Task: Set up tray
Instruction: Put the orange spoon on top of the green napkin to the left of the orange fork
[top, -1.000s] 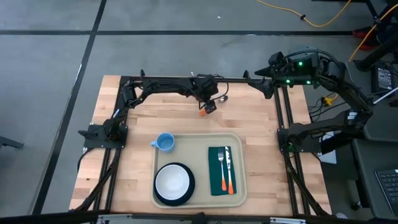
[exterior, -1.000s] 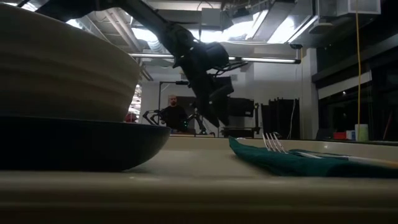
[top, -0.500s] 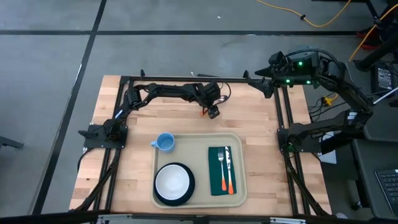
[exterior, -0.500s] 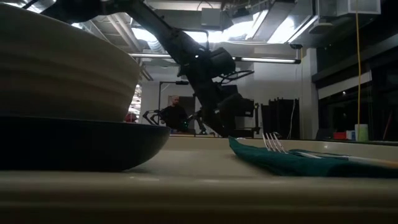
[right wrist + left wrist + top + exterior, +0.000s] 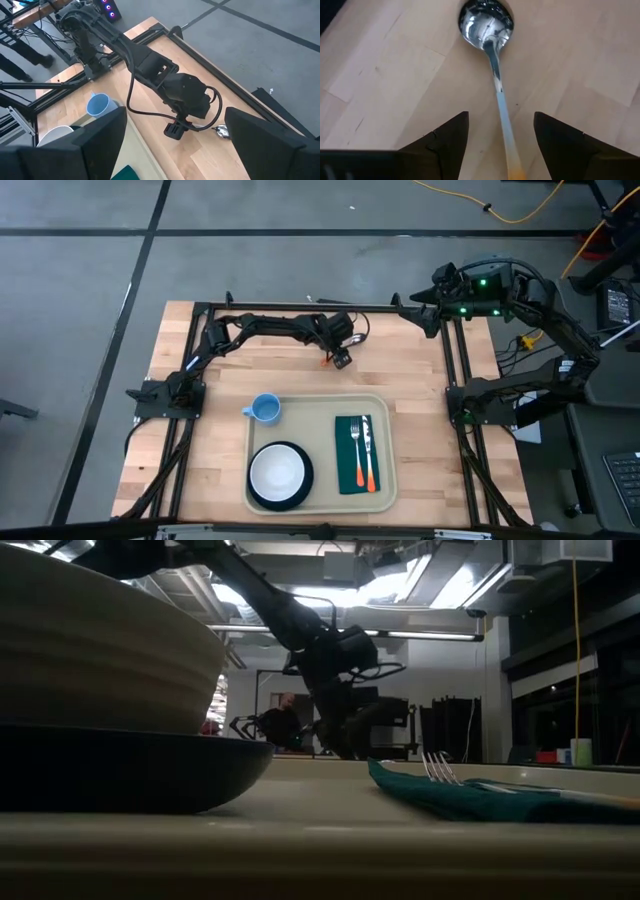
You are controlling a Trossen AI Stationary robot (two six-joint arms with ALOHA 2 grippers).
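Tray (image 5: pixel 322 500) on pale wood table (image 5: pixel 420 370) — left gripper (image 5: pixel 501 137) wide astride spoon (image 5: pixel 492 60) — concrete floor beyond.

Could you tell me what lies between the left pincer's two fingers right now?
The spoon handle runs between the open left pincer fingers on bare wood, seen in the left wrist view.

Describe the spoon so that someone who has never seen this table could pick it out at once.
Start at the beige tray near the front of the wooden table, then look to the bare wood beyond its far edge, under the left gripper. The spoon lies flat there between that gripper's open fingers. Unlike the fork on the green napkin, it lies off the tray and has a shiny round bowl.
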